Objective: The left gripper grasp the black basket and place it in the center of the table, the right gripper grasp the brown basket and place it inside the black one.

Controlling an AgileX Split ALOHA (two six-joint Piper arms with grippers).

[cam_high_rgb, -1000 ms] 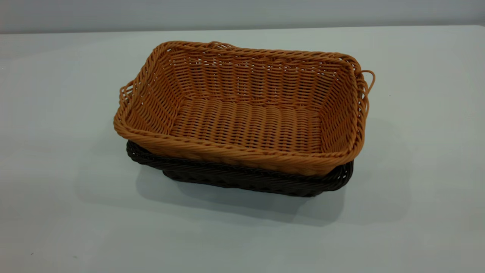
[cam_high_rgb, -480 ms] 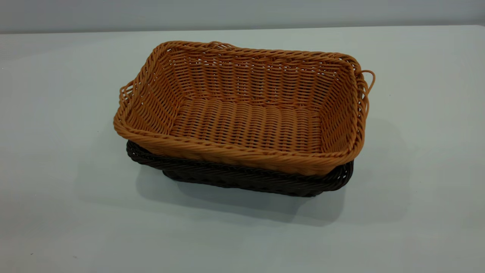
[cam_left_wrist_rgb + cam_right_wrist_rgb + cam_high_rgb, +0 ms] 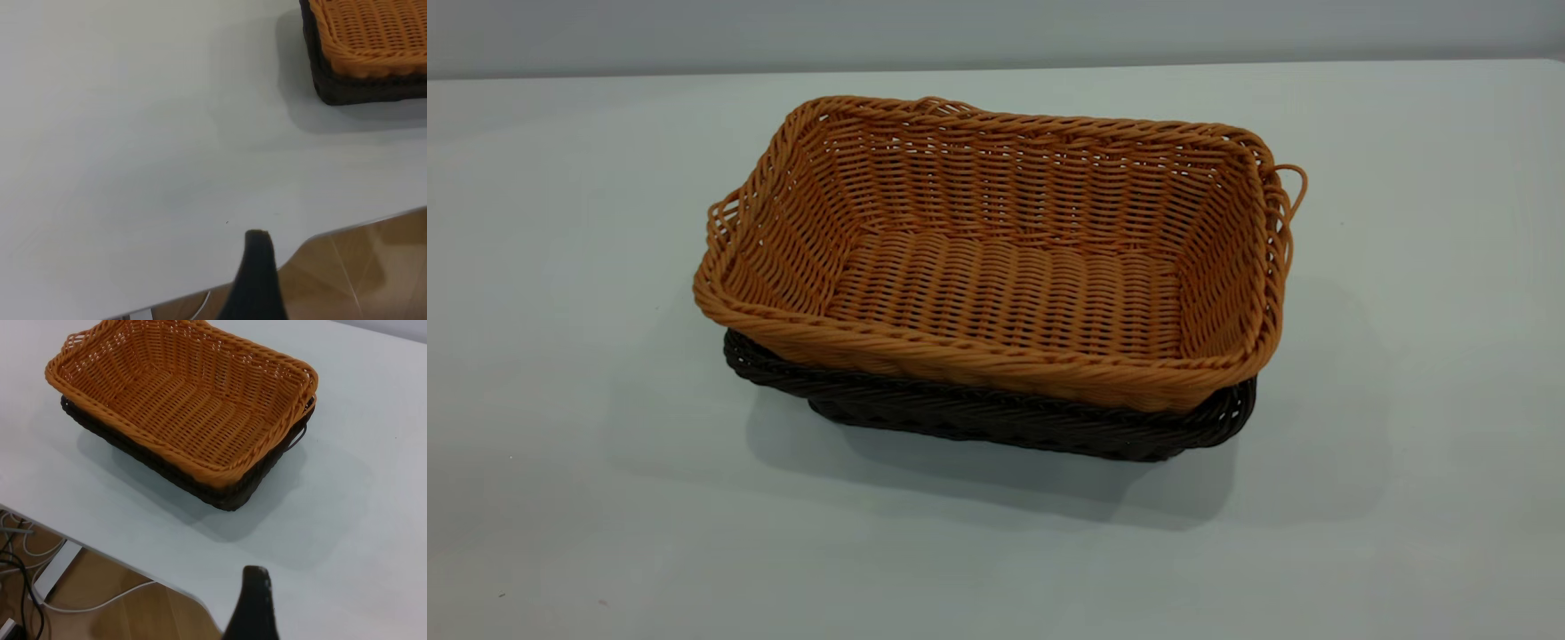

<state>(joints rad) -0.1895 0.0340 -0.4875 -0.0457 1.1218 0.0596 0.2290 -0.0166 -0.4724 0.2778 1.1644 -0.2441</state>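
The brown basket [image 3: 1005,284] sits nested inside the black basket [image 3: 996,422] in the middle of the table [image 3: 560,356]; only the black one's rim and lower wall show beneath it. Neither gripper appears in the exterior view. In the left wrist view, the left gripper [image 3: 257,280] shows as one dark tip over the table's edge, well away from the brown basket [image 3: 373,33] and the black basket [image 3: 360,90]. In the right wrist view, the right gripper [image 3: 253,607] shows the same way near the table's edge, apart from the stacked brown basket [image 3: 180,393] and black basket [image 3: 227,495].
White tabletop surrounds the stack on all sides. Beyond the table's edge is a wooden floor [image 3: 360,267]. Grey cables [image 3: 20,553] and a white strip [image 3: 57,570] lie on the floor in the right wrist view.
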